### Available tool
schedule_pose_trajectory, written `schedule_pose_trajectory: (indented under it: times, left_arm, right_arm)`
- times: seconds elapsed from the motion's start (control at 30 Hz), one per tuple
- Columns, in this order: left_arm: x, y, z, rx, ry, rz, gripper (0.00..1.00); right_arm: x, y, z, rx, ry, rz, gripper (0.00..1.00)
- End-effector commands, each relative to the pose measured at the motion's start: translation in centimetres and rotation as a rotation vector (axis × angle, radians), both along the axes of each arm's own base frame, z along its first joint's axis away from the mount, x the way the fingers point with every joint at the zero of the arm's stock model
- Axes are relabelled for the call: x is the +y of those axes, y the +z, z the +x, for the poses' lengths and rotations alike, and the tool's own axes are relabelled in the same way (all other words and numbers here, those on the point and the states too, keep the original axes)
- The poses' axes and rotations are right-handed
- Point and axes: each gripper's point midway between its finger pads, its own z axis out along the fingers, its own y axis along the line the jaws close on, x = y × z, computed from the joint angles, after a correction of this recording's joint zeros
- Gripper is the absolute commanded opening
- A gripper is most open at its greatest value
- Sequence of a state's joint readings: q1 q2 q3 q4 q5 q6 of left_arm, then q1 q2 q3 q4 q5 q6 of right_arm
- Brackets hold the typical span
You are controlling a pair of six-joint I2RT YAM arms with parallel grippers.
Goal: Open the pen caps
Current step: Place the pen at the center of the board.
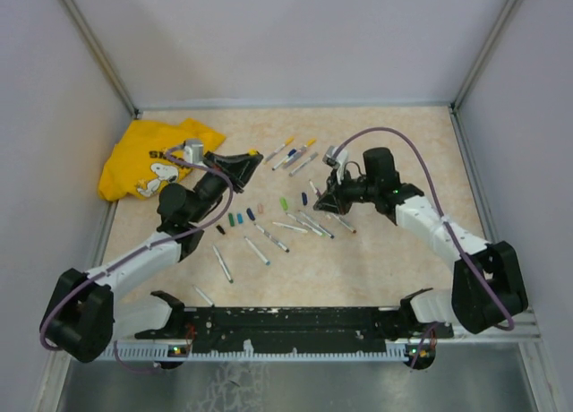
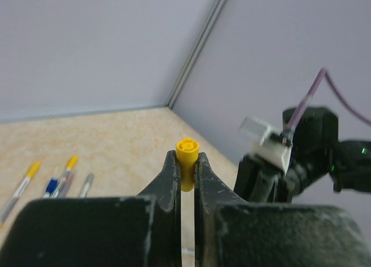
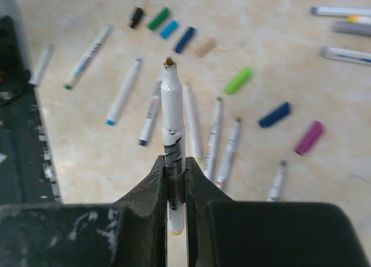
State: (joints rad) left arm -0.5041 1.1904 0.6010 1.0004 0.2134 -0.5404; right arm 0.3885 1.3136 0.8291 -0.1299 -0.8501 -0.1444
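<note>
Above beige tabletop point(image 1: 385, 269), left tool point(image 2: 186, 163) pinches yellow cap point(image 2: 187, 147) (right tool point(image 3: 175, 169) clamps uncapped pen point(image 3: 170, 98)).

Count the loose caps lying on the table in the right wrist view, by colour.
Black cap: 1
Green cap: 1
Light blue cap: 1
Dark blue caps: 2
Beige cap: 1
Lime cap: 1
Magenta cap: 1
Total: 8

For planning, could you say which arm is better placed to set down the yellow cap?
Left: the left gripper is shut on the yellow cap; the right gripper holds an uncapped pen.
</note>
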Motion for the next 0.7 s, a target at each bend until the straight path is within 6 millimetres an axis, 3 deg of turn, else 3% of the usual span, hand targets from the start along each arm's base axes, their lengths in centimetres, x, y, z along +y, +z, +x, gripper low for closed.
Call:
schedule_pose_trajectory:
  times: [0.0,0.17,0.27,0.47,0.67]
  left_arm:
    - [0.3,-5.8,-2.2,0.075,-0.038,0.109,0.0]
    - [0.1,-12.1,-3.5,0.246,-0.059,0.201,0.0]
    - [-0.7,-14.6,-4.2,0.262,0.004,0.273,0.0]
    - [-3.1,-15.8,-6.2,0.217,0.096,0.318,0.0]
    - [-3.8,-15.7,-6.8,0.182,0.127,0.357,0.0]
  right_arm:
    - [-4.9,-1.2,4.7,-0.174,-0.182,-0.286,0.0]
    - [-8.8,-3.6,7.6,-0.164,-0.325,-0.499,0.0]
    - [-10.2,-5.1,8.4,-0.132,-0.362,-0.585,0.0]
    - [-10.9,-6.8,8.7,-0.084,-0.371,-0.648,0.0]
    - [-11.3,-7.8,8.8,-0.055,-0.376,-0.677,0.0]
